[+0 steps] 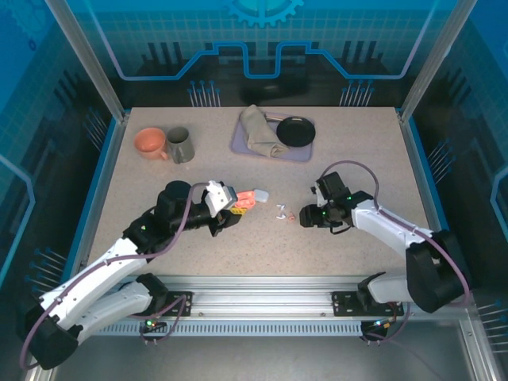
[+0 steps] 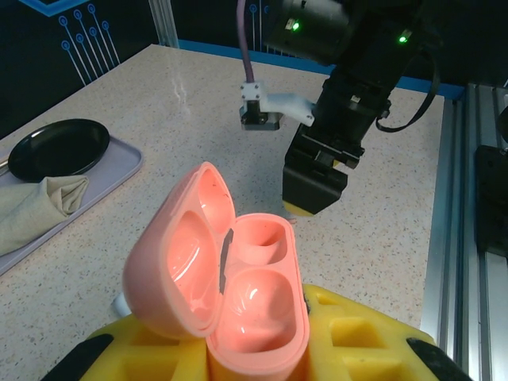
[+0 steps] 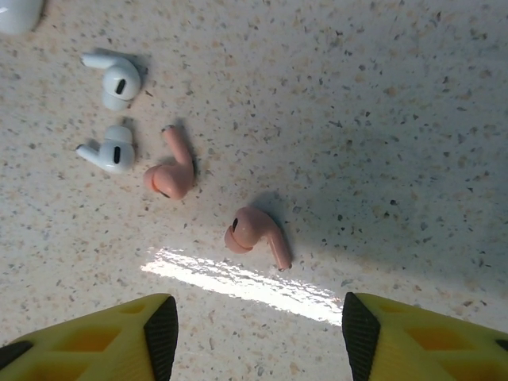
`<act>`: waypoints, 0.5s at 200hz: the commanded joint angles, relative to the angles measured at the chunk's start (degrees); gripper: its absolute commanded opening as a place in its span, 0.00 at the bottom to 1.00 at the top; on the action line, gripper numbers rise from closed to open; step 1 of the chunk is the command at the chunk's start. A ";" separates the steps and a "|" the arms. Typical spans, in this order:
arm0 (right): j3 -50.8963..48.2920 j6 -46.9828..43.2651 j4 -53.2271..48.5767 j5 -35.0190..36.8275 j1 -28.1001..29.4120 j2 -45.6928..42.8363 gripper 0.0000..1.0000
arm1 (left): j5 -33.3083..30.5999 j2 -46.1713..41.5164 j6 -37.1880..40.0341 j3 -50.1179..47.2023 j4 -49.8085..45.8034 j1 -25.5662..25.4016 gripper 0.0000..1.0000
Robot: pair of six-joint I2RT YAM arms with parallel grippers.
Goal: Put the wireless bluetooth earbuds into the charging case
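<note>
— Under the right gripper (image 3: pixel 252 343), what's on the table (image 3: pixel 413 119)?
— Four loose earbuds. Two pink earbuds (image 3: pixel 254 234) lie closest. One is roughly centred ahead of the gap between the fingers and touches neither. Two white earbuds (image 3: pixel 117 79) sit further out to the left, with short stems and dark vents.
— Finger state?
— Right: yellow fingertips (image 3: pixel 119 341) are spread wide above the table. Left gripper (image 2: pixel 254 349) pinches the pink case (image 2: pixel 238 278), lid hinged open, two glossy wells showing, near the earbuds.
</note>
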 commanded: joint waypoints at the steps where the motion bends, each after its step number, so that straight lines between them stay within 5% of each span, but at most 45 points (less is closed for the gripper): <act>1: 2.52 0.55 1.77 -2.06 -0.48 2.86 0.60 | -0.40 -0.94 -1.34 -0.79 0.35 -0.68 0.00; 60: 9.99 0.01 3.17 -1.86 2.13 11.80 0.57 | -0.46 -1.08 -0.87 -0.64 -0.08 -0.77 0.00; 100: 13.84 0.75 4.29 -2.95 2.86 18.16 0.45 | -0.55 -1.25 -0.62 -0.36 -0.90 -0.81 0.00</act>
